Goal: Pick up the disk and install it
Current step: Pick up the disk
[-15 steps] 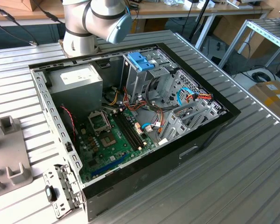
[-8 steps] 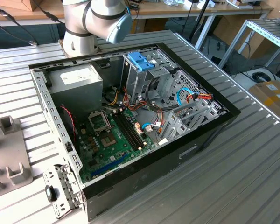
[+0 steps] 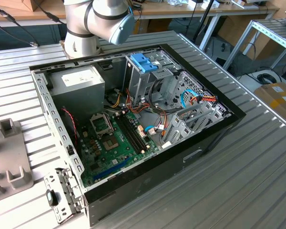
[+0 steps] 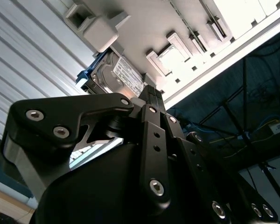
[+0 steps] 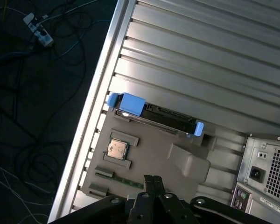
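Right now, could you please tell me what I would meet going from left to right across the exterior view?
grey fixture plate → silver power supply → blue drive-bay latch → cardboard box

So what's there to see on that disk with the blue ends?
The disk is a flat dark-grey slab with a white label, framed by a light-blue plastic rail. It stands on its long edge at the rim of a grey holder plate on the ribbed metal table. The gripper hangs clear of it.
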Motion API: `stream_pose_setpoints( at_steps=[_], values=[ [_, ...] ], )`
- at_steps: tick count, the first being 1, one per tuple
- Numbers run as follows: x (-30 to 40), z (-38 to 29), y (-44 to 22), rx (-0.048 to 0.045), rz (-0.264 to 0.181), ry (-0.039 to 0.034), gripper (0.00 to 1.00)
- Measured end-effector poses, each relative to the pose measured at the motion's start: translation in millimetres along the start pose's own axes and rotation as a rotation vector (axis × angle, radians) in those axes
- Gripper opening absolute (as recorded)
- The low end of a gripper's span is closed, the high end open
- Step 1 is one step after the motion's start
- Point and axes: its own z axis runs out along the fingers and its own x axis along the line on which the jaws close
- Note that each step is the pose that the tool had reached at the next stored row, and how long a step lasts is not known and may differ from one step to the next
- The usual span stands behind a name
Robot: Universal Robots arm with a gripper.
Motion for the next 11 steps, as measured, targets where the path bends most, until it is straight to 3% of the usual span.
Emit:
stream_pose_setpoints(
  at_steps=[11],
  values=[
    [0.0, 0.0, 0.0, -0.0011, -0.045, 0.0019, 0.11]
  ],
)
